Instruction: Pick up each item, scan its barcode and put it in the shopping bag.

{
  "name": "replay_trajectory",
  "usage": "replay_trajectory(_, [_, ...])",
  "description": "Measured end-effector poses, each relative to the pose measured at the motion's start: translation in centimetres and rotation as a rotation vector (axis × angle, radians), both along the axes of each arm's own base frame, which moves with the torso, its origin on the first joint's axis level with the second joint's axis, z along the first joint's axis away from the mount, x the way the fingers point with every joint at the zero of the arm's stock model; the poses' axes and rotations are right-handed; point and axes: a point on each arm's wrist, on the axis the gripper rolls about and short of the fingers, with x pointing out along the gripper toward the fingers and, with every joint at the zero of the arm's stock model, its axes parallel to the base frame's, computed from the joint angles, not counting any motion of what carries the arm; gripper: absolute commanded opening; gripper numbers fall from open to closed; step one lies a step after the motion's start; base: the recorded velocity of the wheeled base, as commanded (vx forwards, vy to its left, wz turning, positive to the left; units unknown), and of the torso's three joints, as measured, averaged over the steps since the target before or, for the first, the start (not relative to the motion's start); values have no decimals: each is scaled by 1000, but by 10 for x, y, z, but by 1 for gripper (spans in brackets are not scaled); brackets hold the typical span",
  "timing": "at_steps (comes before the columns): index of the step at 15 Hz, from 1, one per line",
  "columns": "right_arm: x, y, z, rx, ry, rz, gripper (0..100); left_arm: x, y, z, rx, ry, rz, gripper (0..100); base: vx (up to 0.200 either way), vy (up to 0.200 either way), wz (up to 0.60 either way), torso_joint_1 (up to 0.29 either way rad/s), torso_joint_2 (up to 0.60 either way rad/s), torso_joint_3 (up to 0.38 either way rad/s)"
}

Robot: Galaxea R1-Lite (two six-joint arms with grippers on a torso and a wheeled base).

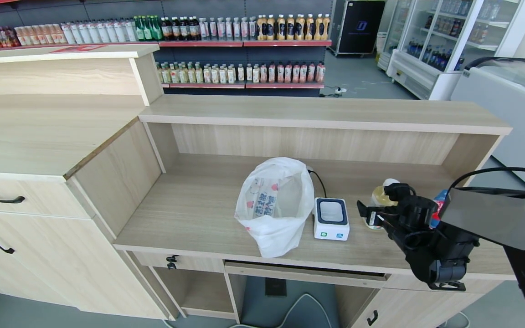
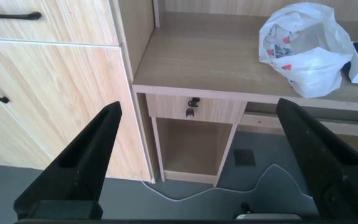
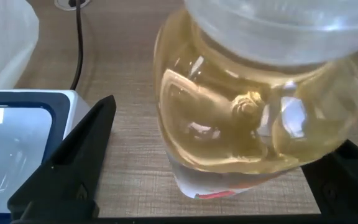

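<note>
A clear bottle of yellowish liquid (image 1: 378,197) with a white cap stands on the wooden counter (image 1: 198,214), right of the white barcode scanner (image 1: 331,217). My right gripper (image 1: 376,208) is open, one finger on each side of the bottle (image 3: 253,112), low on its body. One finger (image 3: 67,168) stands apart from the bottle. The white plastic shopping bag (image 1: 274,205) stands open left of the scanner with printing on it. My left gripper (image 2: 197,162) hangs open and holds nothing, high in front of the counter, with the bag (image 2: 303,46) off to one side.
A blue and red item (image 1: 438,202) stands behind my right arm. The scanner's black cable (image 1: 319,180) runs back along the counter. A raised shelf (image 1: 317,114) overhangs the back. Cabinet drawers (image 1: 2,200) stand at the left, and an open knee space (image 2: 194,143) lies under the counter.
</note>
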Motion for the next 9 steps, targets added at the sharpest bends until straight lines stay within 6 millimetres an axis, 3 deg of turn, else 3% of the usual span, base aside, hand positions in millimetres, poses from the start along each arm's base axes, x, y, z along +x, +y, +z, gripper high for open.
replay_trajectory(8, [25, -2, -1, -32, -9, 60, 100, 0, 0, 0, 0, 0, 0, 100, 0, 0, 0, 0, 0, 0])
replay_trajectory(9, [27, -4, -1, -41, -10, 74, 0, 0, 0, 0, 0, 0, 0, 100, 0, 0, 0, 0, 0, 0])
